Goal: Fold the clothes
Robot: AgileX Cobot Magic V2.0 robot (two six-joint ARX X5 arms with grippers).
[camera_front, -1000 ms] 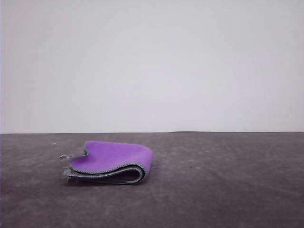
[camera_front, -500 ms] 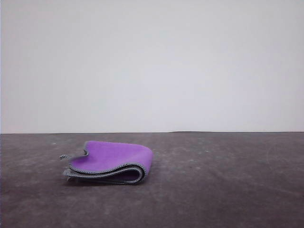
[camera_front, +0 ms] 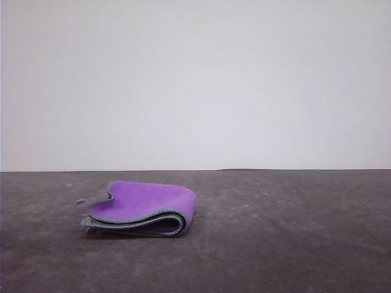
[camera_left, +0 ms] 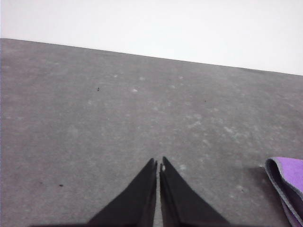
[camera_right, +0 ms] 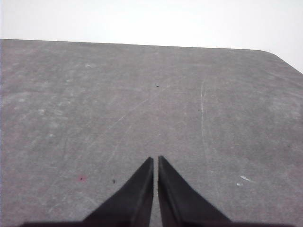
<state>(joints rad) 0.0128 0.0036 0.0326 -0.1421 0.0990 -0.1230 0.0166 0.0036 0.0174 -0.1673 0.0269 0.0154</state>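
Observation:
The clothes [camera_front: 143, 207] lie folded on the dark grey table, left of centre in the front view, purple face up with a light grey hem along the folded layers. A corner of the clothes [camera_left: 289, 182] also shows in the left wrist view, off to one side of my left gripper [camera_left: 158, 163], which is shut with nothing between its black fingers and hangs over bare table. My right gripper [camera_right: 155, 159] is shut too, empty, over bare table away from the cloth.
The dark grey table [camera_front: 281, 232] stretches wide to the right of the cloth. Its far edge meets a plain white wall, and a rounded table corner [camera_right: 279, 56] shows in the right wrist view.

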